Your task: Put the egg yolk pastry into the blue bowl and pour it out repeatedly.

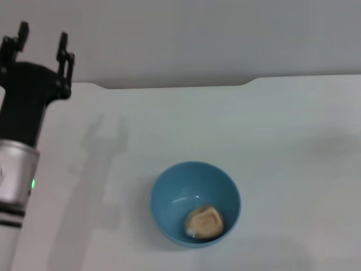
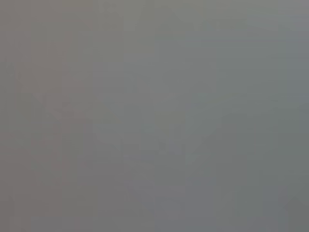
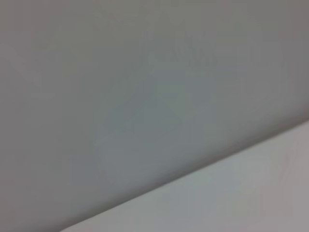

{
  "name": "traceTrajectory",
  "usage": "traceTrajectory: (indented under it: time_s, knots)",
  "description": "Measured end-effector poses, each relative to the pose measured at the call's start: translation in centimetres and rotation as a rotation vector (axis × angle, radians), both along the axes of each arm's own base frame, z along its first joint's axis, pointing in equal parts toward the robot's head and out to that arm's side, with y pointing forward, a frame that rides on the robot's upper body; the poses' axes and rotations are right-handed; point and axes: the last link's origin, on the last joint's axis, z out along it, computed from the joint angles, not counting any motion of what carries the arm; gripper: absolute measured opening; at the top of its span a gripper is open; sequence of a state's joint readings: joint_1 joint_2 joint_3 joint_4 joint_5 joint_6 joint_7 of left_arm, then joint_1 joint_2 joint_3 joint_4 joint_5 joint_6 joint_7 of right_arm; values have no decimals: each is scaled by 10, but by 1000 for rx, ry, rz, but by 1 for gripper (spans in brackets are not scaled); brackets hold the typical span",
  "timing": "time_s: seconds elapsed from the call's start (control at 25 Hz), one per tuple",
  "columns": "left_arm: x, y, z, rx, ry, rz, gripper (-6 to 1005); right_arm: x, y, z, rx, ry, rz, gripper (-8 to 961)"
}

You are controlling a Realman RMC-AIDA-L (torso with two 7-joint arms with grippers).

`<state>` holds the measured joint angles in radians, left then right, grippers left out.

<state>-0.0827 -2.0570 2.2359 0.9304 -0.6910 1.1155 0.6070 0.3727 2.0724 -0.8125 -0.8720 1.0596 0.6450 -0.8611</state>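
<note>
The blue bowl (image 1: 195, 202) stands upright on the white table, near the front and a little right of centre in the head view. The egg yolk pastry (image 1: 204, 221) lies inside it, against the near right wall. My left gripper (image 1: 43, 48) is raised at the far left, well away from the bowl, open and empty with its fingers pointing up. My right gripper is out of view. The wrist views show only blank grey and white surfaces.
The white table (image 1: 271, 135) reaches back to a far edge with a step in it near the back right. A plain grey wall (image 1: 180, 34) stands behind the table.
</note>
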Motion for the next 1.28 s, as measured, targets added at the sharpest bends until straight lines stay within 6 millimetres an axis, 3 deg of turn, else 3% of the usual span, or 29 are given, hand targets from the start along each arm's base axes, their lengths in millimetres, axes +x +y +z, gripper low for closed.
traceTrajectory:
  time_s: [0.2, 0.36, 0.52, 0.68, 0.8, 0.88, 1.0, 1.28]
  knots:
    - [-23, -10, -11, -77, -77, -48, 524, -11, 14, -5, 38, -233, 40, 367]
    - [-41, -12, -11, -125, -126, -15, 523, -32, 22, -18, 90, -470, 128, 367]
    - [-54, -14, -15, -157, -120, 15, 523, -63, 22, -44, 163, -738, 273, 367]
    - [-58, -14, -17, -167, -117, 29, 522, -84, 6, -78, 294, -896, 416, 368]
    - [-62, -13, -17, -169, -105, 41, 522, -93, -21, -108, 370, -829, 595, 368]
    - [-63, -12, -17, -170, -100, 44, 522, -89, -32, -115, 376, -719, 626, 368]
    - [-67, -12, -18, -175, -83, 54, 522, -79, -39, -119, 361, -619, 611, 368]
    - [-72, -14, -18, -177, -77, 68, 521, -37, -53, -119, 315, -308, 429, 367]
